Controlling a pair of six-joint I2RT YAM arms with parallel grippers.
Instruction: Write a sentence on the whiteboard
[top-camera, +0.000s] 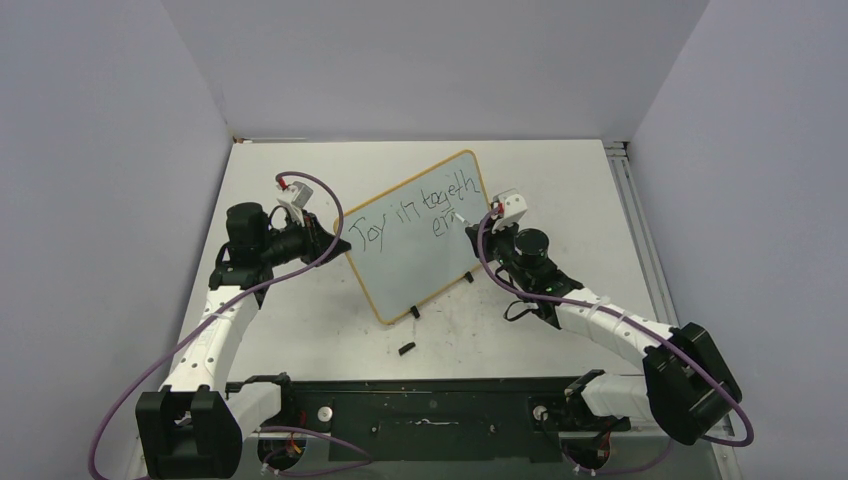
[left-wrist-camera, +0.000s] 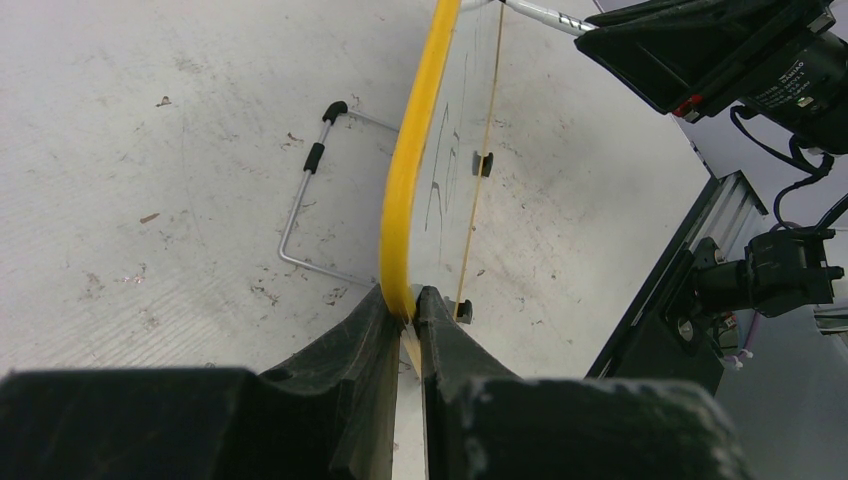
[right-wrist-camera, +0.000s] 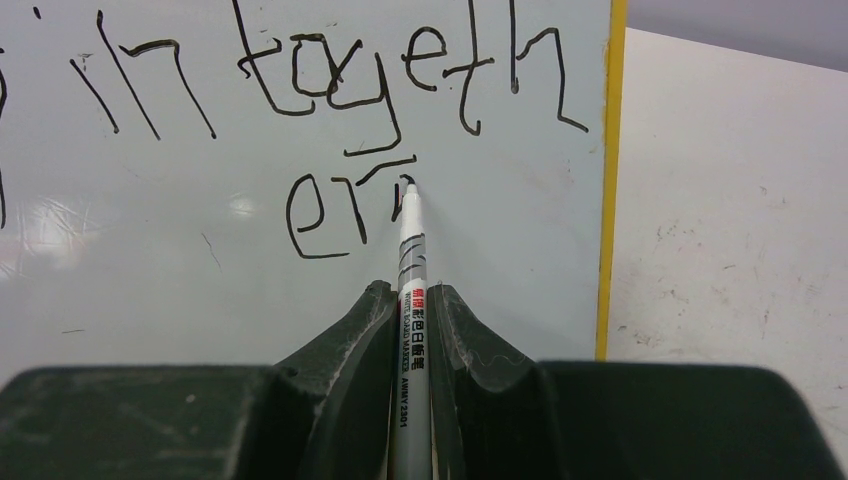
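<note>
- The left gripper (left-wrist-camera: 408, 306) is pinching shut on the yellow edge of the whiteboard (top-camera: 400, 270), which is standing mid-table (top-camera: 300, 330).
- The right gripper (right-wrist-camera: 412, 296) is clamping a marker (right-wrist-camera: 411, 240), with its tip touching the 2nd line of the sentence (right-wrist-camera: 325, 80).

Glossy whiteboard (right-wrist-camera: 150, 280) catches the light, its yellow frame (left-wrist-camera: 410, 170) smooth plastic; the worktop (left-wrist-camera: 120, 130) looks matt and scuffed, the wire stand (left-wrist-camera: 290, 222) bare metal, the marker (right-wrist-camera: 412, 290) barrel slick.

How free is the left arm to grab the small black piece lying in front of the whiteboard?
Probably not now: left claw is shut on the whiteboard edge, steadying it. The black piece itself lies uncovered on the table.
</note>
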